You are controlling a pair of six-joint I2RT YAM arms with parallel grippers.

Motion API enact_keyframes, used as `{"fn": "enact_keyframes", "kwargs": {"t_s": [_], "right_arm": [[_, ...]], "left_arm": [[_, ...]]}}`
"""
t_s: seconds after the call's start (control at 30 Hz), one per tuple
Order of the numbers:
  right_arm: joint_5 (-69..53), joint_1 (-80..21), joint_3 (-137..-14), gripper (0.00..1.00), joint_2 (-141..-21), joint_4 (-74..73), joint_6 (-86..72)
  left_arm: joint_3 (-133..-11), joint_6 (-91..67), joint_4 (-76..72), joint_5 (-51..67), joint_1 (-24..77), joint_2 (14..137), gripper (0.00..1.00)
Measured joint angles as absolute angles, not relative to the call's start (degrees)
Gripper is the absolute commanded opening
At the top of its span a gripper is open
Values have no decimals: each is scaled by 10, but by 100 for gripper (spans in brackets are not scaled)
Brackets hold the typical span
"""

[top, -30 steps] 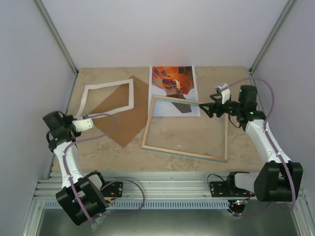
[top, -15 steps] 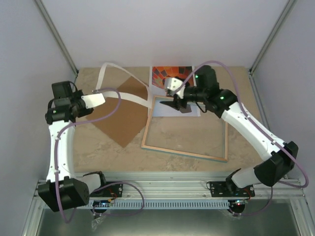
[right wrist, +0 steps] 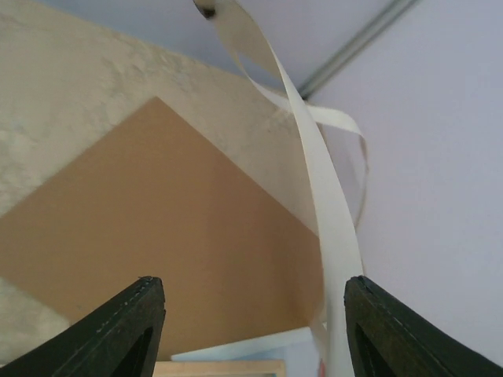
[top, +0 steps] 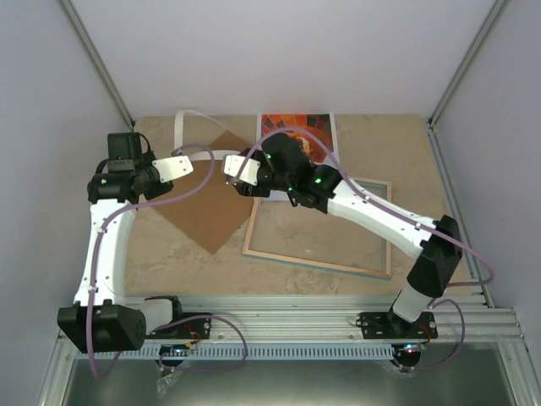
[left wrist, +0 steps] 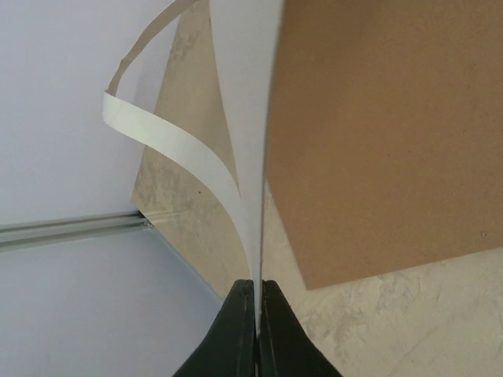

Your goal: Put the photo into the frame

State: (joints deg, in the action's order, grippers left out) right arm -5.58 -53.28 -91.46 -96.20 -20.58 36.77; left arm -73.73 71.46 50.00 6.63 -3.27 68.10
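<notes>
well, photo (top: pixel 292 123) beyond frame (top: pixel 317 263), possibly overlapping

Photo (top: pixel 296 123) at twelve o'clock from frame (top: pixel 313 262); board (top: pixel 203 216) at nine o'clock; mat (top: pixel 176 131) up above board.

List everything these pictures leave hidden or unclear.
- Photo: in the top view, the right arm covers its middle and lower part.
- Frame: in the top view, its far left corner is behind the same arm.
- White mat: in the left wrist view, the top edge cuts it off, so its full shape is unseen.
- Right claw: in the right wrist view, it is unclear whether the mat strip touches a finger.
</notes>
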Motion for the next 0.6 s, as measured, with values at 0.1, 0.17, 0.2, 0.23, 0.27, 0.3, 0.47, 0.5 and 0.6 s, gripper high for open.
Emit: {"fn": "enact_keyframes", "kwargs": {"t_s": [0.1,0.17,0.2,0.23,0.27,0.3,0.47,0.5,0.6], "right_arm": [[4,-545,-918,51,-983,-187,385],[39,-549,-917,49,-989,-172,396],[55,-551,-916,49,-990,-163,400],[67,-552,-914,49,-990,-154,404],[83,-553,-910,49,-990,-140,411],[96,-554,-908,49,-990,-127,418],[126,-554,-904,49,-990,-87,449],[127,-554,-904,49,-990,-82,456],[130,-554,-904,47,-992,-70,473]], "left_arm": [[-745,706,510,60,-33,682,0],[-746,704,512,60,-33,682,0],[-746,702,513,60,-33,682,0],[-746,702,515,60,-33,682,0],[-746,702,517,59,-33,682,0],[-746,702,518,59,-33,681,0],[-746,702,521,56,-33,678,0],[-746,702,521,57,-32,678,0],[-746,700,523,57,-32,677,0]]}}
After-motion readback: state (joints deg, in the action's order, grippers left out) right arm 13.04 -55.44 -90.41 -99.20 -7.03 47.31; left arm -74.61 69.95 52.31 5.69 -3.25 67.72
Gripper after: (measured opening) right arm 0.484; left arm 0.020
